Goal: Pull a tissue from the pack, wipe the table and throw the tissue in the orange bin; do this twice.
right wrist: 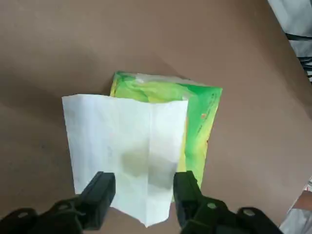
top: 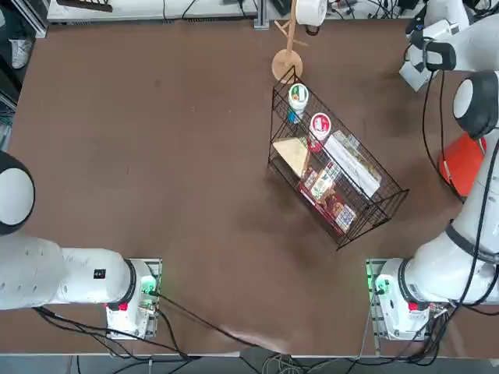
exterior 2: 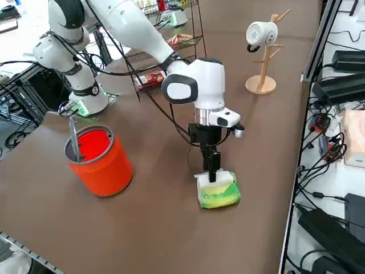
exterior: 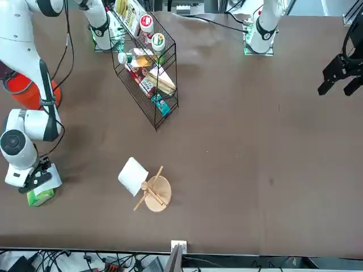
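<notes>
The right gripper [right wrist: 141,195] hangs tilted over the pack [exterior 2: 218,190], low centre of the side view. Its jaws stand part-open either side of the white tissue [right wrist: 124,151], not yet pinching it. Closing squarely on the fold and lifting straight up should free one sheet without dragging the pack. The table [exterior 2: 171,228] edge lies just right of the pack; open room lies left, toward the orange bin [exterior 2: 98,154].
</notes>
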